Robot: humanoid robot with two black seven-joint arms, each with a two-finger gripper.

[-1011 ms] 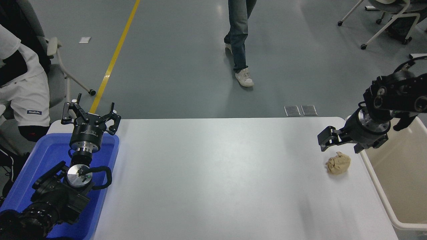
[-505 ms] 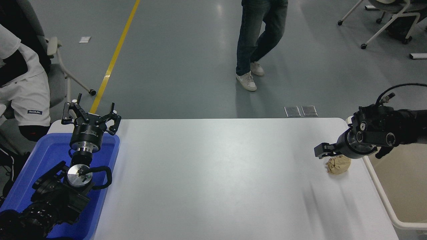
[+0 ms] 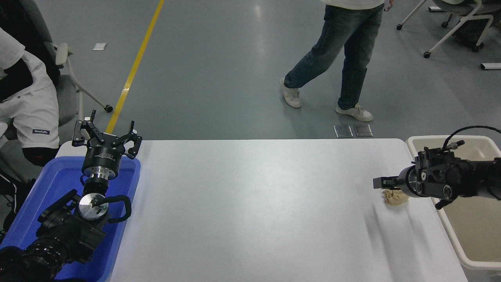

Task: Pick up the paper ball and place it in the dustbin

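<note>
The tan paper ball [image 3: 394, 197] lies on the white table [image 3: 254, 203] near its right edge, partly covered from above. My right gripper [image 3: 384, 183] reaches in from the right, low over the table, still a little above the ball and not touching it. Its black body hides part of the ball. The cream-beige dustbin [image 3: 426, 138] stands just right of the table, under my right arm. My left gripper [image 3: 105, 133] is parked open over the far end of the blue tray [image 3: 135, 184] at the lower left.
A person in jeans [image 3: 344, 58] walks across the floor beyond the table. A seated person in white [image 3: 27, 102] is at the far left by a chair. Wheeled chairs [image 3: 454, 23] stand at the top right.
My right arm has dropped lower but is still above the ball, hiding part of it. The walking person has moved to the right. The left arm has not moved.
</note>
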